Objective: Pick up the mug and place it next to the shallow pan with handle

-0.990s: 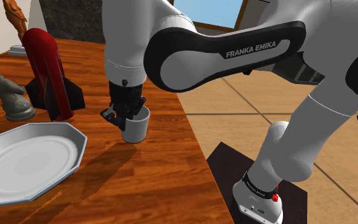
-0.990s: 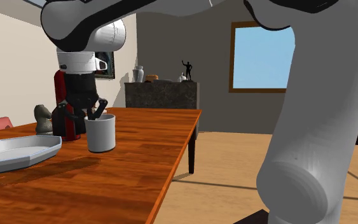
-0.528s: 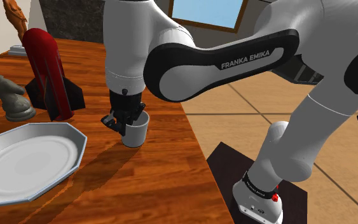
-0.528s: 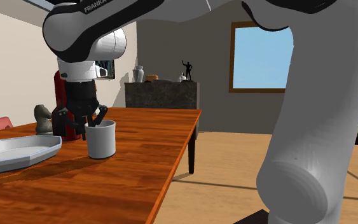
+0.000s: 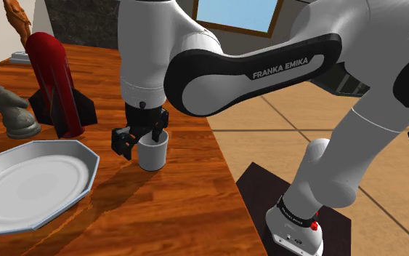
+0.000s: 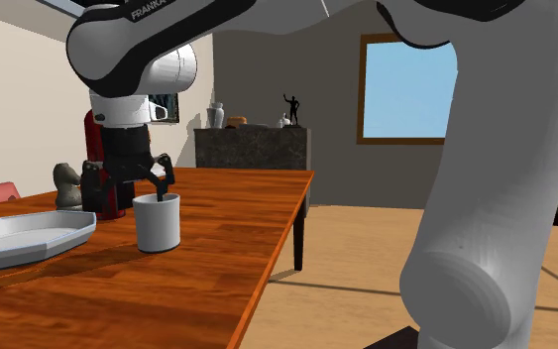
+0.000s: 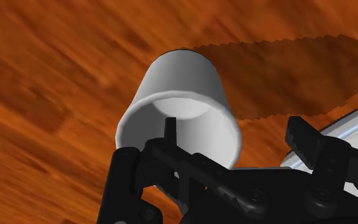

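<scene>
While the black gripper (image 5: 139, 138) hangs spread wide over it, a plain white mug (image 5: 152, 151) stands upright on the wooden table (image 5: 188, 218). In the shoulder view the mug sits at about 8 o'clock from the picture's centre. It is at about 3 o'clock from a white, shallow, eight-sided pan (image 5: 86, 158), close beside it but apart. No handle shows on the pan or on the mug.

In the wrist view one finger of the gripper (image 7: 238, 137) dips just inside the mug (image 7: 184, 89) near its rim. The other stands well outside the wall, on the pan's side. The jaws straddle the wall without pinching it, so the mug is not held.

In the second exterior view the mug (image 6: 158, 221) stands between the pan (image 6: 29, 238) and the table's right edge. A red rocket (image 5: 50, 73) and a grey knight (image 5: 14, 113) stand well behind, at about 10 o'clock from the mug in the shoulder view.

The mug looks stiff, smooth-walled and probably light; what it is made of cannot be told. A smooth, curved wall may slip, so a firm pinch seems wise. The likely hold is on the wall just below the rim, one finger inside and one outside. Gripped off-centre like that, the mug may hang tilted, and a hard knock against the pan could harm it.
</scene>
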